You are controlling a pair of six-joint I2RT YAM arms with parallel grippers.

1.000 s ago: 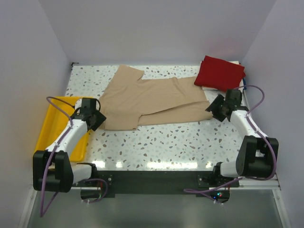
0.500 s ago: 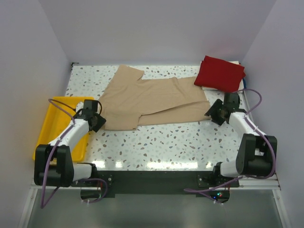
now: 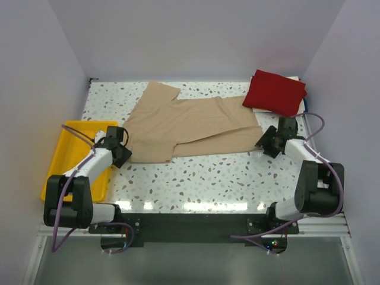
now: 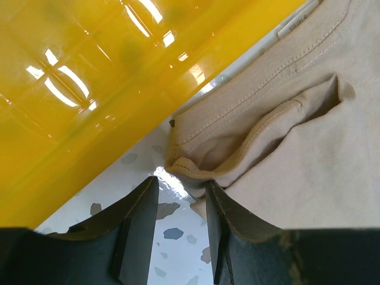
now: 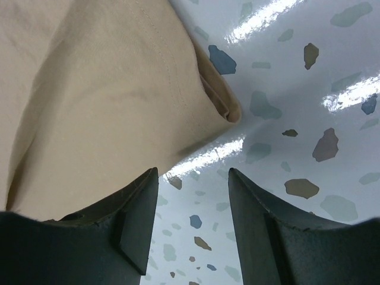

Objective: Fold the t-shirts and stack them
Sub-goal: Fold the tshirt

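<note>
Tan t-shirt [image 3: 184,127] lies spread on the counter [image 3: 196,172]. Left gripper [image 4: 181,193] parted, empty — a rolled, seamed corner just ahead of its tips. Right gripper [image 5: 191,178] likewise agape before the opposite corner. Cloth looks limp and light, likely to sag: pinch the doubled edges. Sleeve or hem here — unclear.

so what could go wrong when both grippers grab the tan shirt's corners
1. The left gripper is open right beside the yellow tray. As it closes in on the tan shirt's bunched hem, a finger might bump the tray wall.
2. At the open right gripper, the shirt corner is doubled over. The pinch may catch only one layer, skewing the fold.
</note>
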